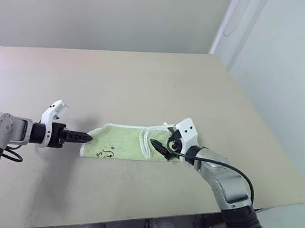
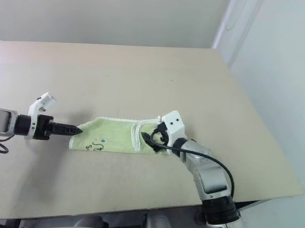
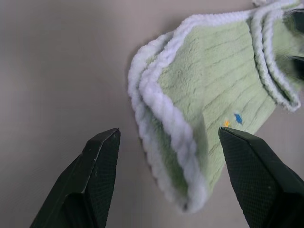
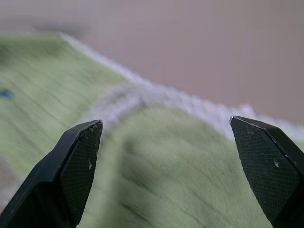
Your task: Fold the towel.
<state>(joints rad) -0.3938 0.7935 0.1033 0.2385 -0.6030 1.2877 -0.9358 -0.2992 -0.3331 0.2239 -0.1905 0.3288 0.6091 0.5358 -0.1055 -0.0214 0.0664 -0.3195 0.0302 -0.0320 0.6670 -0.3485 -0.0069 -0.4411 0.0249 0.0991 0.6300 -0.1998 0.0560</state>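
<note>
right pincer [image 1: 161, 149]: fingers spread wide, nothing between them. it hovers low over the right end of the towel [image 1: 127, 142], tips pointing toward the left pincer. in the right wrist view both black fingers [image 4: 78, 166] stand far apart with green terry and a whitish stitched edge lying just past them; cannot tell whether the tips touch the cloth.

left pincer [image 1: 86, 137]: open, empty. its tips sit just beside the left end of the towel, pointing at the right pincer. in the left wrist view the 2 fingers [image 3: 97, 175] stand apart, the folded corner of the towel lying between and just ahead of them, not clamped. white edging shows in 2 stacked layers at that corner; small blue and orange specks on the green face near one finger.

towel: lies flat on the tan worktop [image 1: 163, 86], stretched between the 2 pincers. the right part is doubled over, a white seam curving across the cloth just ahead of the right pincer. a dark scribble mark [image 1: 105, 154] sits on the near edge, closer to the left pincer. beyond both pincers, bare worktop.
</note>
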